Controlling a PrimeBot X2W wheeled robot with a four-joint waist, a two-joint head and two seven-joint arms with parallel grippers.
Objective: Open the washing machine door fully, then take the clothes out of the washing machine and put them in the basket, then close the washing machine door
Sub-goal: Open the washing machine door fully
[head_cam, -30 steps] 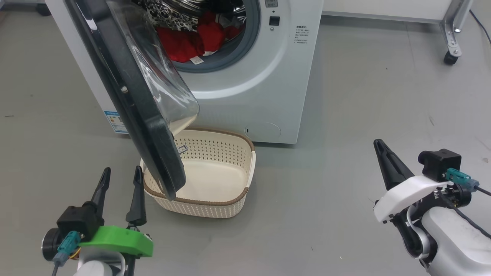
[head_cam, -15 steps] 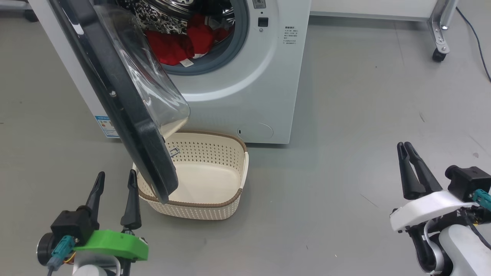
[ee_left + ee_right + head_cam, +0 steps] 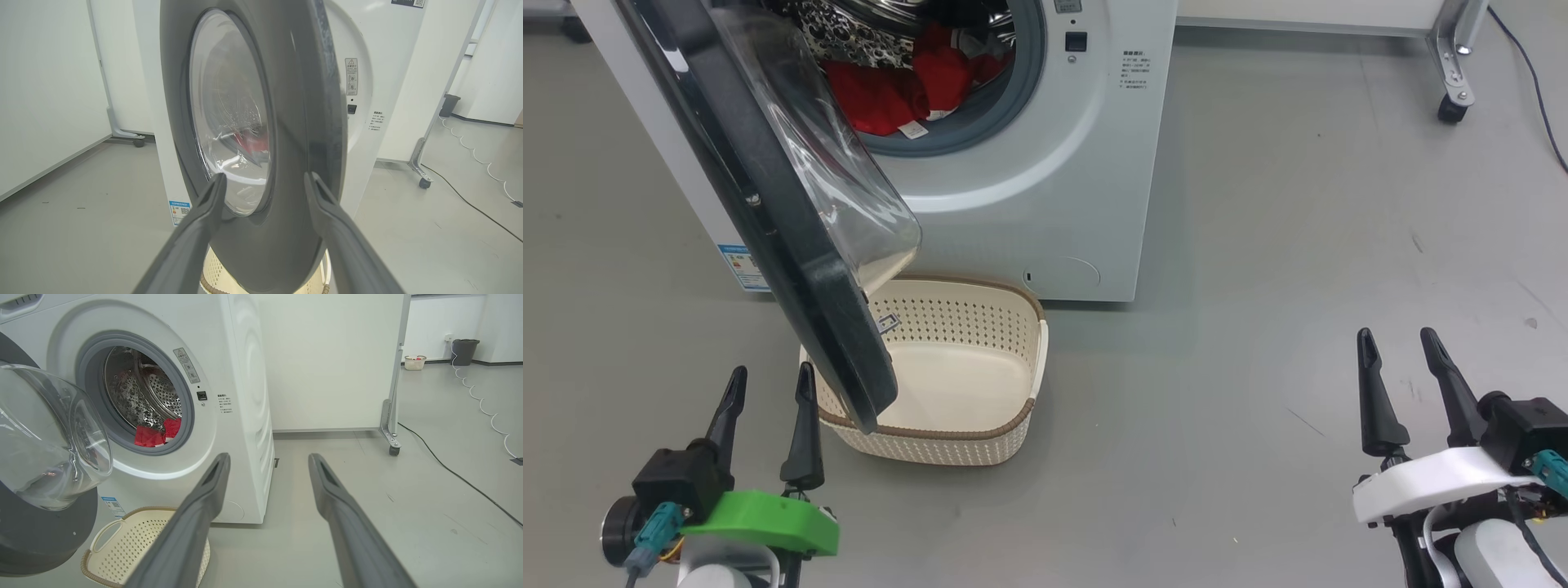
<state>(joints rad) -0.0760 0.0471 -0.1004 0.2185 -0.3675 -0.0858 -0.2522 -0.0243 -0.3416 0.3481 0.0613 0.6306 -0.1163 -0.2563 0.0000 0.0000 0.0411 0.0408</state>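
Take the big white front-loading washing machine (image 3: 1054, 204) as your landmark. Its large round glossy black door (image 3: 805, 282), with the clear bulging glass bowl, stands swung out from the machine's left side, edge-on toward you. It is the main thing in your way. It sits between your left gripper (image 3: 772, 371) and the drum mouth, and in the left wrist view it rises just beyond the fingertips.

The door's lower edge hangs over the left end of the small cream perforated plastic basket (image 3: 980, 441) with the brown woven-look rim. The basket sits on the floor just in front of the machine's foot, below the mouth.

The bright red clothes (image 3: 882, 94) lie inside the machine, low in the speckled metal drum. They are just behind the grey rubber ring (image 3: 1005, 114), with a white label showing at the front.

Your left gripper and right gripper (image 3: 1396, 335) are both out in front of the machine, well short of it. Each has its two dark fingers spread apart and grips nothing.

To the right of the machine the grey floor (image 3: 1298, 245) lies open. It runs from the machine's right corner out to a white frame on a black caster (image 3: 1448, 108), with a dark cable (image 3: 449, 469) trailing beyond. In the right wrist view, the drum mouth and the clothes show past the glass bowl.

To the left of the machine the floor runs to a white wall panel (image 3: 41, 102). A blue sticker (image 3: 742, 268) sits low on the machine's front, just behind the door.
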